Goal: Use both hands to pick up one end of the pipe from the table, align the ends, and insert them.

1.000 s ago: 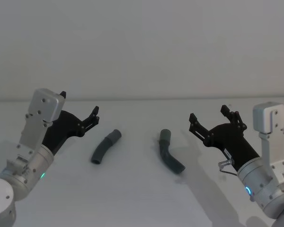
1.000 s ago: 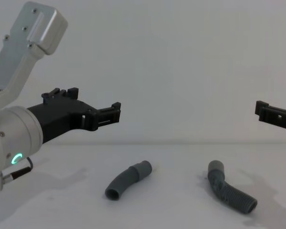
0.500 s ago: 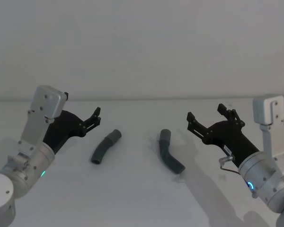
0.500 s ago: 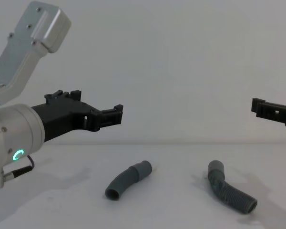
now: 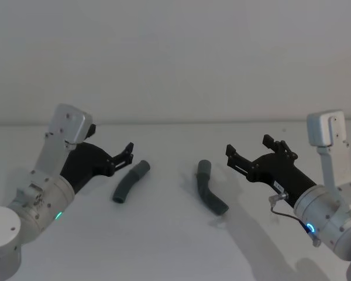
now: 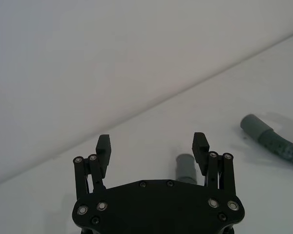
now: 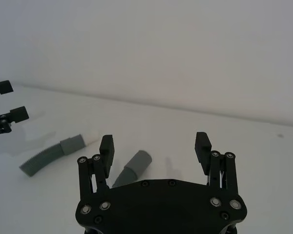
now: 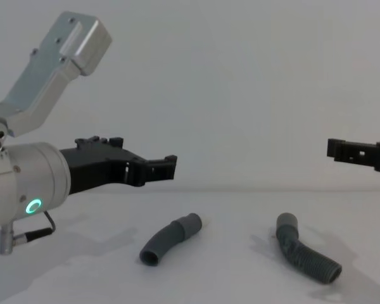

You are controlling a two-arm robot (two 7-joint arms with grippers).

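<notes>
**A:** Where does everything sit?

**B:** The white desk (image 5: 175, 246) carries both halves of the pipe, lying apart from each other. The left arm (image 5: 85, 165) hangs above the desk's left side. Its jaws are spread wide and hold nothing, with the tips near the left hose piece (image 5: 126, 184) but not touching it. The right arm (image 5: 281, 173) hovers on the other side, jaws likewise wide open and empty, a little off from the right hose piece (image 5: 210, 193).

**A:** And the ends that have to meet?

**B:** Each piece lies bent, with its smooth cuff at the far end. The left cuff (image 5: 142, 168) and the right cuff (image 5: 204, 168) both sit on the side facing the gap between the pieces.

**A:** How will they handle?

**B:** Light, I'd judge, and being curved they should be easy to nudge or spin on the desk. The ribbed body looks soft enough to buckle under a hard squeeze. The cuffs look stiffer but smooth, so probably slippery.

**A:** So where to take hold?

**B:** On the ribs just behind each cuff. The ridges should give purchase, and the cuff is left free for lining up. Too far back, and the hose would likely flex and let the end wander.
</notes>
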